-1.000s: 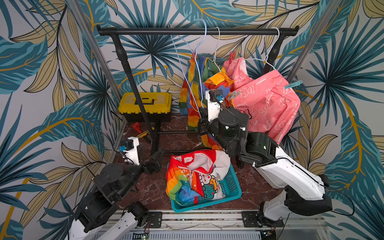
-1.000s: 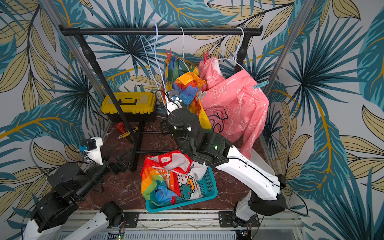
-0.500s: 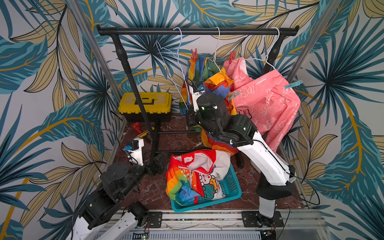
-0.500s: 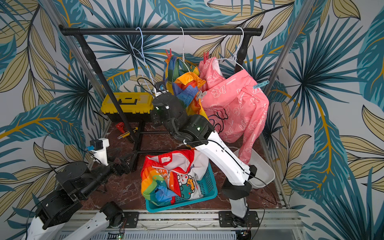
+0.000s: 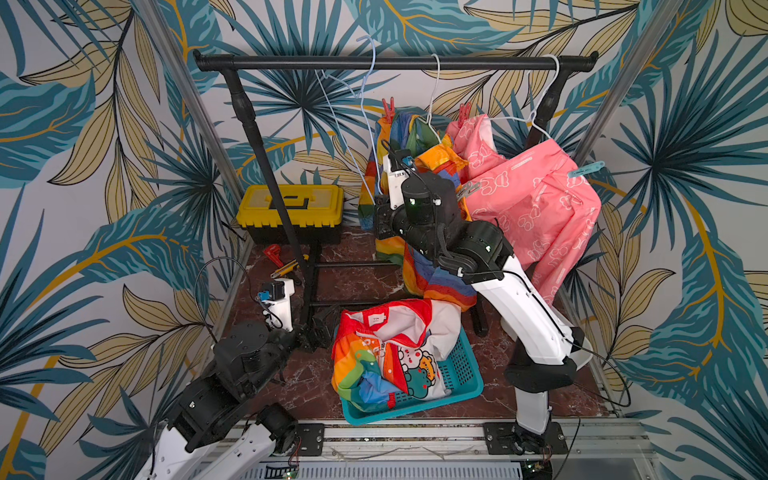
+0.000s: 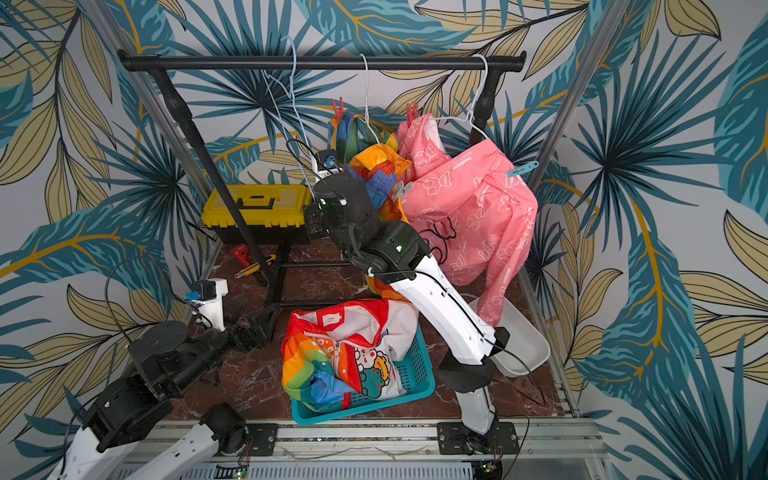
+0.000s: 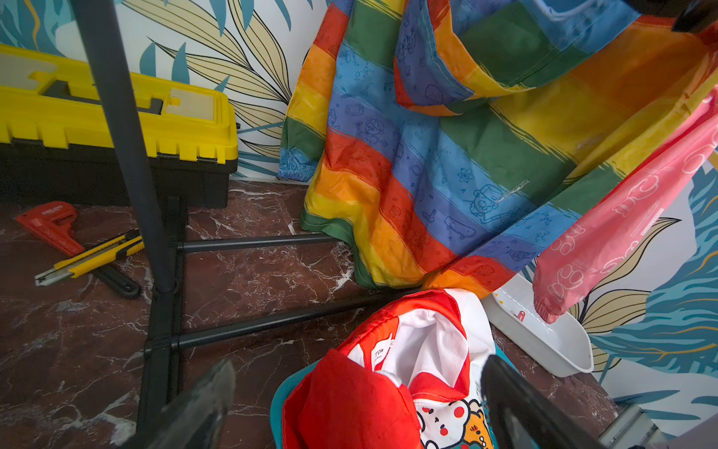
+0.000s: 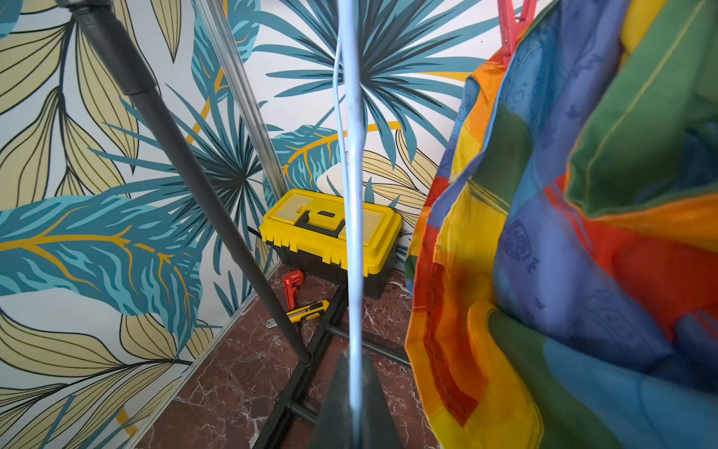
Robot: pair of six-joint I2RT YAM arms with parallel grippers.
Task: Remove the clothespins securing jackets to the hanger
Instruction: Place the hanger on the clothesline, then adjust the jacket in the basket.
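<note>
Done: red jacket (image 5: 415,305) in basket (image 5: 415,409).
Left: rainbow jacket (image 7: 427,175), pink jacket (image 5: 532,199), 4 clothespins (image 5: 586,169) on.
R claw (image 8: 351,361): clamped on bare hanger (image 8: 353,175).
L claw (image 7: 357,375): apart.

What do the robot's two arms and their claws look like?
The left arm and right arm have white link shells, black cylindrical joints and thin black cables looping alongside. Each wrist carries a white camera block with a blue plug. The left claw and right claw have dark, tapering fingers.
</note>
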